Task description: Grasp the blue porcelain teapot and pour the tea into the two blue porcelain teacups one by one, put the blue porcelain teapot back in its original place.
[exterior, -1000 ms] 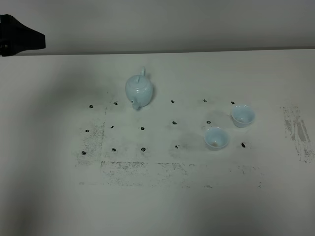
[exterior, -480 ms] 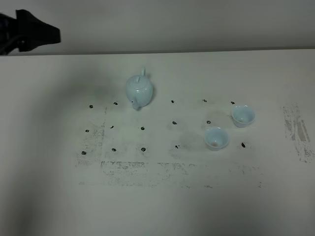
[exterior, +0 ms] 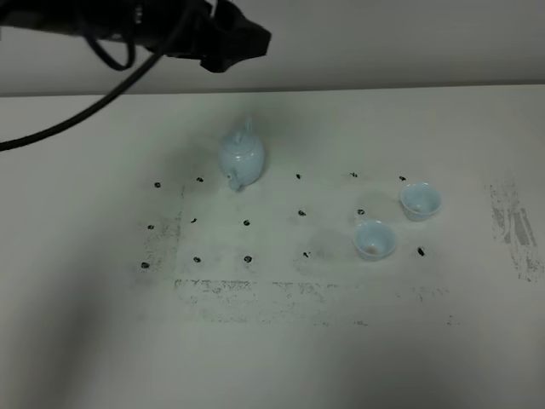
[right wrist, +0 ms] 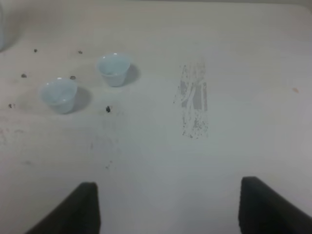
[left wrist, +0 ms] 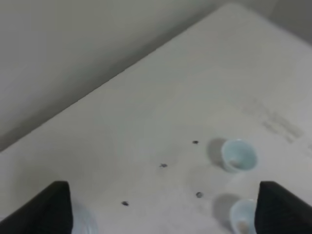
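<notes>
Scuffed white table (exterior: 477, 341): glossy pale-blue round porcelain teapot (exterior: 241, 158) upright; pale-blue handleless far teacup (exterior: 421, 201), near teacup (exterior: 374, 239). L gripper (left wrist: 163, 195), R gripper (right wrist: 168, 187): jaws spread wide, empty.

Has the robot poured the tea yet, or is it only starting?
Only starting. Nothing looks done: the blue porcelain teapot stands untouched on the table. In hand: the left gripper hangs open in the air near it, holding nothing. Left: grasp the pot, pour into the far teacup and the near teacup, then set it back.
</notes>
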